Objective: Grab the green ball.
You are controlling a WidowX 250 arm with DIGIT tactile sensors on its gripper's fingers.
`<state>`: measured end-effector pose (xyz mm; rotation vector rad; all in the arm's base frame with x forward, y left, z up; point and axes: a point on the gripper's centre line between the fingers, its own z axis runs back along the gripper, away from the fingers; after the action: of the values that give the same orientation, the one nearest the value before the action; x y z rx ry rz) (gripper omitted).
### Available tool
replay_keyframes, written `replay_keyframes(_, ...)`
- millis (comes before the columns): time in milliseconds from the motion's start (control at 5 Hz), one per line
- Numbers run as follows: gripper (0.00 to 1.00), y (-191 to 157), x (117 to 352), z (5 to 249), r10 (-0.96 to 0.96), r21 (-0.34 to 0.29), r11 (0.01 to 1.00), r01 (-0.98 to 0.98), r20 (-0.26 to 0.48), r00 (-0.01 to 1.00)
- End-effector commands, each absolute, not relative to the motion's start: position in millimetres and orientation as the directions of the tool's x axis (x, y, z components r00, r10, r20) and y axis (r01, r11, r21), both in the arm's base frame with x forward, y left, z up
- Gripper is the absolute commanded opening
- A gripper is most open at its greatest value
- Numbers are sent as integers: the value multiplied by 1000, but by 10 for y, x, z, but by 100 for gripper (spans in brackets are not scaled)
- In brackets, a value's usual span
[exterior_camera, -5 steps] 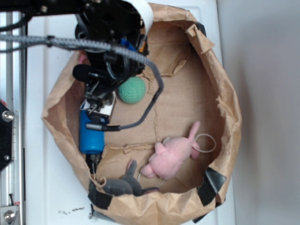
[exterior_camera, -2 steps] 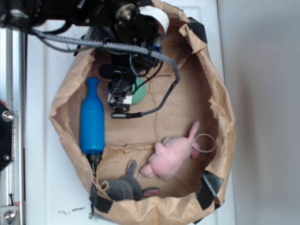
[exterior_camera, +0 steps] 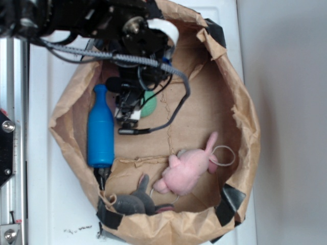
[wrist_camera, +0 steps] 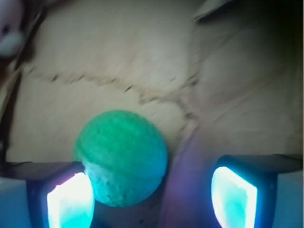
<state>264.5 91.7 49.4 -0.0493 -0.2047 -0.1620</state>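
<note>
worktop: white, it fills the left and middle of the exterior view, under everything.
paper bag: big, brown and crumpled, lying open on the worktop, with black tape at its corners. all the toys are inside it.
robot arm: black, with a grey cable, coming in from the upper left of the exterior view and reaching down into the bag.
blue bottle: lying at the left side of the bag, neck pointing to the top of the frame.
pink bunny: soft toy, lower middle of the bag, well apart from the ball.
grey toy: soft, at the bottom edge of the bag, near the bunny.
claw: spread wide open, not pinching anything. its two fingers glow at the bottom of the wrist view.
green ball: on the bag floor, in the lower middle of the wrist view, between the two fingers and right up against the left one. in the exterior view it peeks out just right of the claw, in the upper middle of the bag.
</note>
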Motion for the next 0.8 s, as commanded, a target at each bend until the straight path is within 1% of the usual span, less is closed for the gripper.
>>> replay_keyframes(0, 100, 867, 2520, 787, -209, -113, 963, 243, 248, 946)
replay_keyframes(200, 100, 918, 2544, 905, -193, -133, 963, 235, 268, 944)
replay_keyframes(400, 100, 946, 2595, 940, -179, -139, 965, 223, 275, 945)
replay_keyframes(600, 100, 960, 2645, 1031, -165, -165, 961, 221, 299, 940)
